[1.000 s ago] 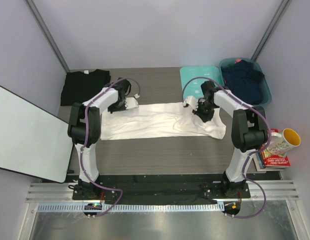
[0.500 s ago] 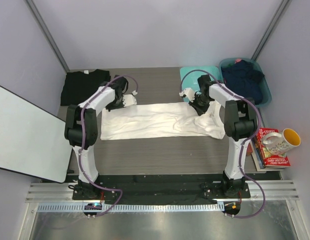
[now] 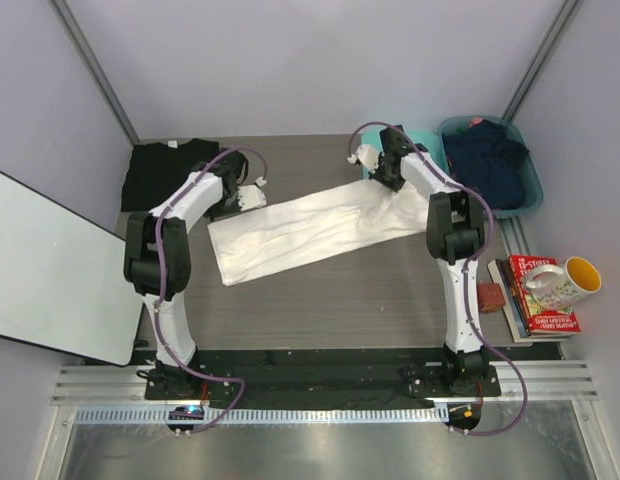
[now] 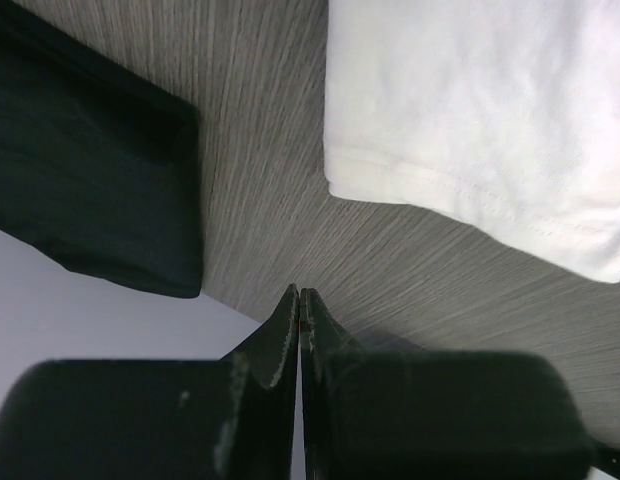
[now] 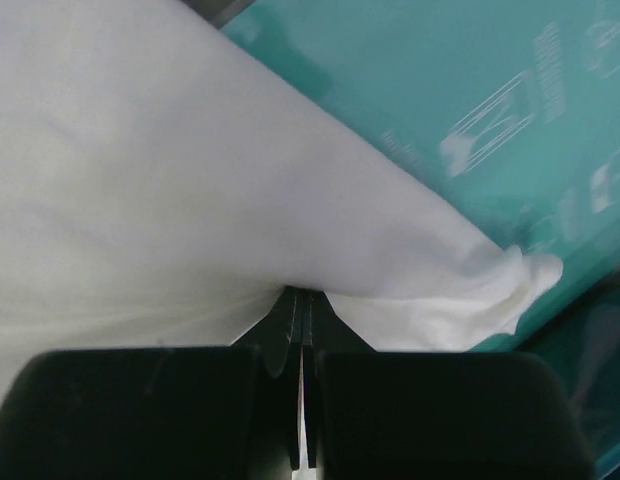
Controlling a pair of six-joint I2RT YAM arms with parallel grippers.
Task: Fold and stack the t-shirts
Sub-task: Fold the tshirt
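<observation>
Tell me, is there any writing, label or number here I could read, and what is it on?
On the red book: white cover lettering, too small to read.
On the mug: colourful print, too small to read.
On the teal board: white printed diagrams and lettering, blurred.
On the black t-shirt: small white neck label, unreadable.
Nothing legible to quote.

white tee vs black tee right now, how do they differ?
The white cotton t-shirt lies stretched out in a long slanted strip; the black cotton t-shirt sits as a compact folded rectangle in the far left corner. The right hand pinches the white one's end; nothing touches the black one. Both lie on the grey wood-grain table.
</observation>
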